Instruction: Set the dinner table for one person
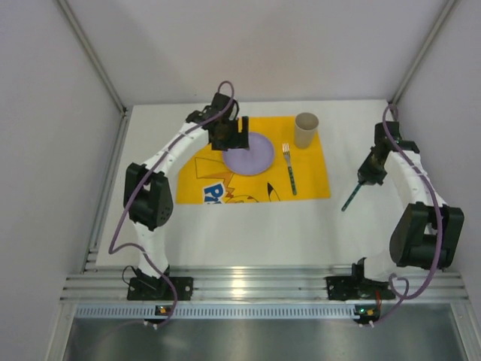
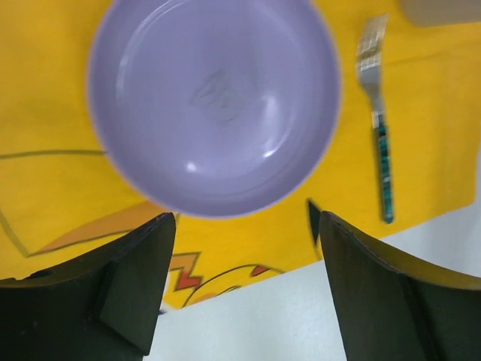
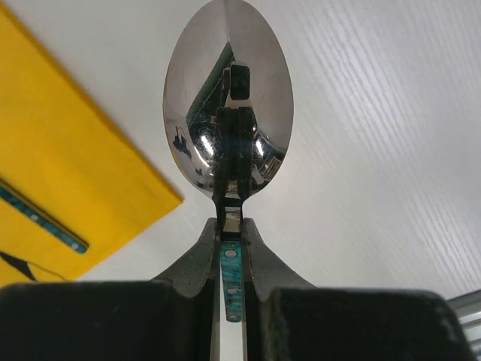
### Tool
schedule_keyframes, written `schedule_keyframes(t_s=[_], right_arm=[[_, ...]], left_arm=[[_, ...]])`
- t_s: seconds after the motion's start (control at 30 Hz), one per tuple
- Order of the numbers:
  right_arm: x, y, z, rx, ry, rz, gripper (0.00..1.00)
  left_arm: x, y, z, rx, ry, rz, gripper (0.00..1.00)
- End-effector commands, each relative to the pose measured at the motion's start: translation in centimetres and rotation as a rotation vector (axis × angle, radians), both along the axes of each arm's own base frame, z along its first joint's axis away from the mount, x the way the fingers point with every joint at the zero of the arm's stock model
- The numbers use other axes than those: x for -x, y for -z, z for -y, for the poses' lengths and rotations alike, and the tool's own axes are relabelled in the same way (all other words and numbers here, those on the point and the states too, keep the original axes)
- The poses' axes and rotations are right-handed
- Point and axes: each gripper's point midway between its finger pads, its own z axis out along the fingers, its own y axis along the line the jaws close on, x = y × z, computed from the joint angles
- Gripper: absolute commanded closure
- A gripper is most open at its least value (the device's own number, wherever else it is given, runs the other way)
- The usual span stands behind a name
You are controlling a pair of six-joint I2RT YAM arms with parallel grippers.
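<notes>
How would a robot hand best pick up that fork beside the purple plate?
Probably by the teal handle, from straight above, pinching across its narrow width. The fork lies flat on the yellow cloth, handle pointing to the near side and tines toward the cup, so nothing could slip under it sideways. The handle also lies clear of the plate.

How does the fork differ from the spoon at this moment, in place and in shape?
The fork lies free on the yellow cloth, right of the plate; the spoon is clamped in the right gripper, off the cloth. The fork ends in tines; the spoon ends in a smooth oval bowl. Both have shiny metal heads and teal patterned handles.
</notes>
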Motion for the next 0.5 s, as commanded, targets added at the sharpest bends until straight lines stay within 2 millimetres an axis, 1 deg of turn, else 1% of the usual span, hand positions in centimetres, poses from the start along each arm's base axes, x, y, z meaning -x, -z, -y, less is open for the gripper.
schedule_keyframes(t_s=[0.0,0.03,0.07,0.1,0.13,0.17,0.2,0.23,0.27,0.3,0.33,0.37,0.4,0.43,0.47], right_arm=[[0.5,-3.4,-2.9,-0.019,-0.077,0.050,1.00],[0.8,-4.0,-3.4,-0.022,-0.090,0.067,1.00],[1.2,-4.2,-3.7,-0.024,-0.101,0.068,1.00],[1.9,-4.3,-4.4,-0.036,-0.116,0.062,1.00],[2.8,-4.6,-4.5,-0.040,-0.121,0.071,1.00],[3.4,-4.7,-4.5,-0.044,-0.124,0.071,1.00],[4.3,-4.7,-4.8,-0.054,-0.133,0.057,1.00],[5.3,-5.0,-4.8,-0.055,-0.144,0.069,1.00],[5.9,-5.2,-4.9,-0.055,-0.151,0.071,1.00],[7.0,-5.6,-5.6,-0.056,-0.189,0.076,1.00],[7.8,-5.4,-5.8,-0.052,-0.203,0.063,1.00],[8.3,-5.5,-6.0,-0.051,-0.216,0.062,1.00],[9.2,-5.6,-6.5,-0.059,-0.237,0.066,1.00],[9.6,-5.7,-6.7,-0.063,-0.246,0.071,1.00],[9.9,-5.7,-6.9,-0.063,-0.257,0.074,1.00]], left_arm=[[-0.2,-0.8,6.2,0.009,0.010,0.034,0.18],[-0.3,-0.7,7.5,0.010,0.011,0.035,0.18],[-0.2,-0.3,10.2,0.005,0.019,0.047,0.19],[-0.1,-0.2,11.7,0.004,0.027,0.058,0.19],[0.1,0.2,13.0,-0.002,0.032,0.064,0.19],[0.9,1.2,15.9,-0.002,0.064,0.071,0.19],[0.8,1.7,16.6,-0.030,0.053,0.096,0.19],[1.1,2.2,17.6,-0.045,0.061,0.107,0.19],[2.1,3.3,19.7,-0.061,0.086,0.115,0.19],[1.9,3.8,19.6,-0.111,0.058,0.146,0.20],[2.1,4.3,20.0,-0.132,0.055,0.155,0.22],[2.7,5.5,20.6,-0.159,0.056,0.155,0.24],[2.9,6.2,20.3,-0.188,0.044,0.151,0.26],[2.8,6.8,19.6,-0.229,0.017,0.163,0.26],[2.9,7.8,19.1,-0.255,-0.002,0.148,0.26]])
